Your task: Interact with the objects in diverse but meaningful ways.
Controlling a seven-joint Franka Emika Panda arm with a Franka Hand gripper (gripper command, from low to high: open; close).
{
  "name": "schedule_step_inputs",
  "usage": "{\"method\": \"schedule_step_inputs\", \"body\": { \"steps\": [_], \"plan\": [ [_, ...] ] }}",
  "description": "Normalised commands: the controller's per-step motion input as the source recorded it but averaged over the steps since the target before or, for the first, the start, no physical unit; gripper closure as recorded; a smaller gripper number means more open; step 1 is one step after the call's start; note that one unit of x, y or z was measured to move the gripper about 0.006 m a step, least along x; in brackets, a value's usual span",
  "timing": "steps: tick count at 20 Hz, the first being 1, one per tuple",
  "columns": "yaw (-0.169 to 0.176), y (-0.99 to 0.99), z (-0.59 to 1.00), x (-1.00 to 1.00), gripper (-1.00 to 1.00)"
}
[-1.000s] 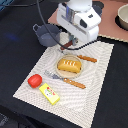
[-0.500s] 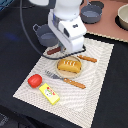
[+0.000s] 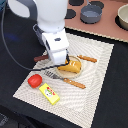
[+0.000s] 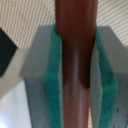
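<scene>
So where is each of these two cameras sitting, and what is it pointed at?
Exterior view: off the arm, high up, looking down at the mat with bread, tomato and packet; the white arm shows.
Wrist view: on the wrist, looking along the gripper; its green pads clamp a utensil's brown handle.
Shared: gripper and striped mat.
</scene>
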Motion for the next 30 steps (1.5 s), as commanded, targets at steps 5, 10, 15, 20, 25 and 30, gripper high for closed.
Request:
{"method": "schedule_step_inputs", "body": {
  "steps": [5,10,15,20,25,30],
  "plan": [
    [0.000,0.00,-0.11,-0.56,-1.00],
    [-0.072,-0.13,0.78,-0.40,-1.00],
    [-0.114,-0.34,0.97,-0.15,-1.00],
    [-0.096,-0.45,0.63,0.00,-1.00],
    [-0.044,-0.49,0.18,0.00,-1.00],
    [0.069,-0.52,-0.17,-0.05,-1.00]
  ]
}}
